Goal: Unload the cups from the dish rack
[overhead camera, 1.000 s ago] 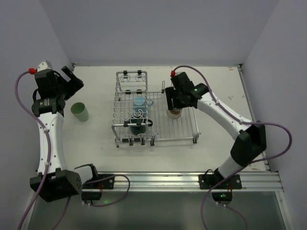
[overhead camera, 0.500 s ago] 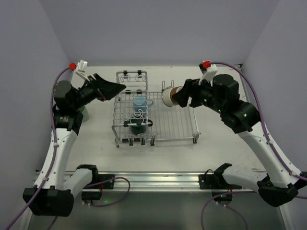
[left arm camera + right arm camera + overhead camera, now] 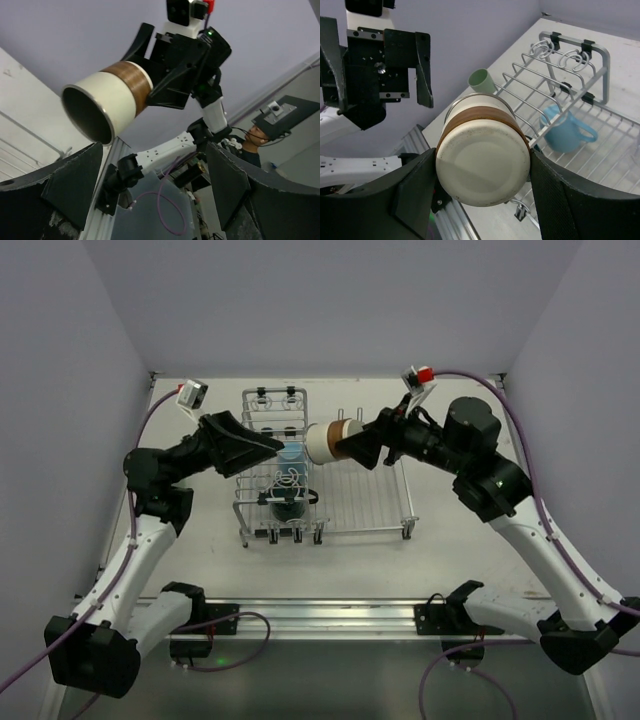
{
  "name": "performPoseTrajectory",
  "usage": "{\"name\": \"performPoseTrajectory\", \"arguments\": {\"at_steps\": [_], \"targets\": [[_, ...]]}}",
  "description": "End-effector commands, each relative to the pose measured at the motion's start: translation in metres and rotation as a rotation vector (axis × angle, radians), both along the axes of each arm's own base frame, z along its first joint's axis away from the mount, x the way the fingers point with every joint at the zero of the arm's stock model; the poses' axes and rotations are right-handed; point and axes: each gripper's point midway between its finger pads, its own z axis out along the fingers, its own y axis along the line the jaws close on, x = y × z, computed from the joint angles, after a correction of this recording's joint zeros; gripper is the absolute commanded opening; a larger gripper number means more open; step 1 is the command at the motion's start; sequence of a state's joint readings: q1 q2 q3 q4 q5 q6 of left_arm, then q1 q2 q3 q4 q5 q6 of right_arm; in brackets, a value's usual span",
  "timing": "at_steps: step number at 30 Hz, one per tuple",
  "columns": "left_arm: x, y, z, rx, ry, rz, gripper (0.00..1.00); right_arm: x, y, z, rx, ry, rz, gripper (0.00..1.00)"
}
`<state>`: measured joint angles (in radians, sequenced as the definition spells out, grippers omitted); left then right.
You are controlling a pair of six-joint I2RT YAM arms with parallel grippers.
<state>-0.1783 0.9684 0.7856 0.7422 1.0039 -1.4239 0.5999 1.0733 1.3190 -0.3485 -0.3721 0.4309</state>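
Note:
My right gripper is shut on the brown cream-lined cup and holds it on its side above the dish rack, mouth pointing left. In the right wrist view the fingers clamp the cup's base. My left gripper is open and empty, level with the cup's mouth; the cup hangs just beyond its fingers. A light-blue mug and a dark teal cup sit in the rack. The pale green cup stands on the table left of the rack. I cannot make out the clear glass.
The rack's raised section with cup loops stands at its far left end. White walls close the table at back and sides. The arm bases sit on a rail at the near edge.
My right arm lifted the brown cup out of the rack, tipped it sideways and carried it left. My left arm swung in from the pale green cup toward it, jaws open.

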Motion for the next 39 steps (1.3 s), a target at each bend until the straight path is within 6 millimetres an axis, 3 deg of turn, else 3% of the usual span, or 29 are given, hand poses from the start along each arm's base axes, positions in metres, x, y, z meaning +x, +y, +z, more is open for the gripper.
{"name": "performPoseTrajectory", "arguments": {"at_steps": [1, 12, 21, 24, 28, 31, 32, 35, 38, 39], "targets": [[-0.027, -0.007, 0.016, -0.047, -0.041, -0.094, 0.87, -0.008, 0.015, 0.033, 0.110, -0.084, 0.103, 0.00], [-0.023, -0.025, 0.006, -0.052, 0.020, -0.122, 0.86, -0.014, 0.025, 0.041, 0.153, -0.089, 0.174, 0.00], [-0.022, -0.040, 0.019, -0.070, 0.007, -0.138, 0.86, -0.019, 0.032, 0.040, 0.166, -0.076, 0.229, 0.00], [-0.024, -0.047, 0.026, -0.082, -0.006, -0.150, 0.81, -0.019, 0.035, 0.037, 0.168, -0.069, 0.247, 0.00], [-0.026, -0.052, 0.035, -0.106, -0.015, -0.161, 0.67, -0.017, 0.039, 0.035, 0.169, -0.062, 0.261, 0.00], [-0.029, -0.054, 0.040, -0.117, -0.025, -0.178, 0.48, -0.014, 0.040, 0.031, 0.163, -0.054, 0.259, 0.00], [-0.029, -0.054, 0.040, -0.119, -0.023, -0.179, 0.29, -0.014, 0.040, 0.031, 0.161, -0.054, 0.258, 0.00], [-0.030, -0.055, 0.035, -0.113, -0.009, -0.189, 0.00, -0.010, 0.041, 0.029, 0.153, -0.048, 0.247, 0.00], [-0.030, -0.055, 0.027, -0.105, 0.006, -0.189, 0.00, -0.006, 0.042, 0.028, 0.146, -0.043, 0.239, 0.08], [-0.029, -0.055, 0.023, -0.092, 0.014, -0.182, 0.00, -0.005, 0.042, 0.029, 0.137, -0.039, 0.230, 0.22]]}}
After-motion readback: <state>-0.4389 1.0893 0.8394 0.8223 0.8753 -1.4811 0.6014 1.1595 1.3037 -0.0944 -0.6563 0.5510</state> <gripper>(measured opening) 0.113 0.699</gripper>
